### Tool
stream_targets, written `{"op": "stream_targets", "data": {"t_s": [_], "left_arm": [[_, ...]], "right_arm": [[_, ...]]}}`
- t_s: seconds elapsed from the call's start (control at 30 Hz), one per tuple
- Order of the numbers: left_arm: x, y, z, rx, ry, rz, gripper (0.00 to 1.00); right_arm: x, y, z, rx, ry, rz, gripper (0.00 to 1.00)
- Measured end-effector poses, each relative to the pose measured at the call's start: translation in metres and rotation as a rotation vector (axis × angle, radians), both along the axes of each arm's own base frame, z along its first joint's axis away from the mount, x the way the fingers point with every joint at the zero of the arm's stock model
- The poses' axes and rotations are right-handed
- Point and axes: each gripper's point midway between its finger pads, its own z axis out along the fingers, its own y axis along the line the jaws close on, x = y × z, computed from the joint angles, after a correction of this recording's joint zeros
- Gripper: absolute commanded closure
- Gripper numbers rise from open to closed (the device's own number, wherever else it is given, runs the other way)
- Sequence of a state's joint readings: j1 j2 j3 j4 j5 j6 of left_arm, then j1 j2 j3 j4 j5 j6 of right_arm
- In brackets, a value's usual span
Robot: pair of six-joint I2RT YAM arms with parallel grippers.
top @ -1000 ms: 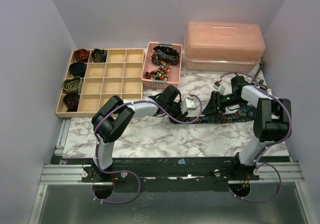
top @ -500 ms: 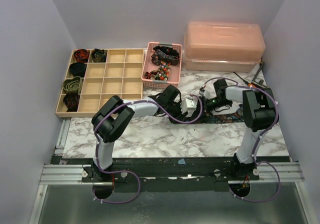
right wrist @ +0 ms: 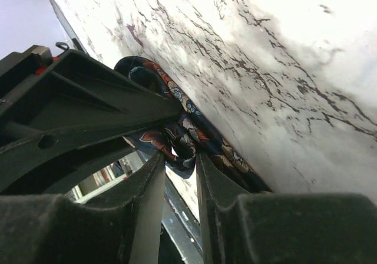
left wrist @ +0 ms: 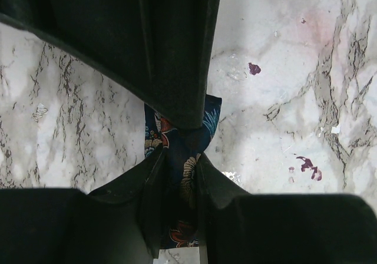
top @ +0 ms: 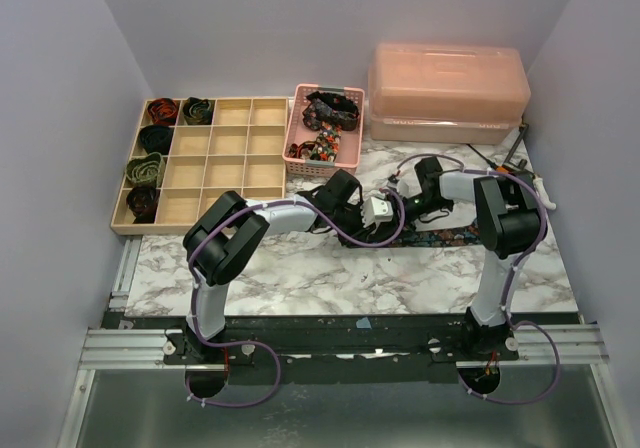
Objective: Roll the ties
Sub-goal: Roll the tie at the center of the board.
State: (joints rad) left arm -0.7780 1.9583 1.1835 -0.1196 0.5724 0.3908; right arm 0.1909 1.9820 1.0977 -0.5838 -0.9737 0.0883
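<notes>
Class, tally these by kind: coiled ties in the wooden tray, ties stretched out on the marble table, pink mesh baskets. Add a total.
Coiled ties in the wooden tray: 5
Stretched-out tie on the marble table: 1
Pink mesh basket: 1
Total: 7

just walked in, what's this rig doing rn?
Both arms are on one floral tie lying on the marble table. The left gripper is shut on it. The right gripper has its fingers either side of the tie close by; I can't tell whether it is clamped. Five rolled ties sit in the wooden tray, and more lie unrolled in the pink basket.
</notes>
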Motion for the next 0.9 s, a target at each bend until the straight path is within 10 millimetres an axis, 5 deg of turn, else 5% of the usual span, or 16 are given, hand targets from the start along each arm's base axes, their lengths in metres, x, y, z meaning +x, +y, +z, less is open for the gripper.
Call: {"op": "stream_targets", "data": {"t_s": [0.17,0.33,0.43,0.53,0.73,0.9], "left_arm": [[-0.001,0.0,0.001,-0.003,0.009,0.0,0.38],[-0.013,0.019,0.008,-0.022,0.062,0.047,0.3],[-0.009,0.04,0.019,-0.044,0.135,0.143,0.38],[0.002,0.046,0.041,-0.11,0.211,0.231,0.57],[-0.008,0.022,0.068,-0.191,0.361,0.229,0.77],[-0.025,0.002,0.052,-0.16,0.445,0.196,0.81]], "right_arm": [[-0.002,-0.001,-0.013,-0.052,-0.002,0.021,0.99],[-0.002,-0.004,-0.017,-0.083,0.006,0.026,0.99],[-0.002,-0.004,-0.018,-0.087,0.015,0.026,0.99],[-0.003,-0.004,-0.018,-0.088,0.026,0.025,0.99],[-0.003,-0.004,-0.019,-0.09,0.044,0.022,0.99],[-0.003,-0.003,-0.019,-0.091,0.055,0.019,0.99]]}}
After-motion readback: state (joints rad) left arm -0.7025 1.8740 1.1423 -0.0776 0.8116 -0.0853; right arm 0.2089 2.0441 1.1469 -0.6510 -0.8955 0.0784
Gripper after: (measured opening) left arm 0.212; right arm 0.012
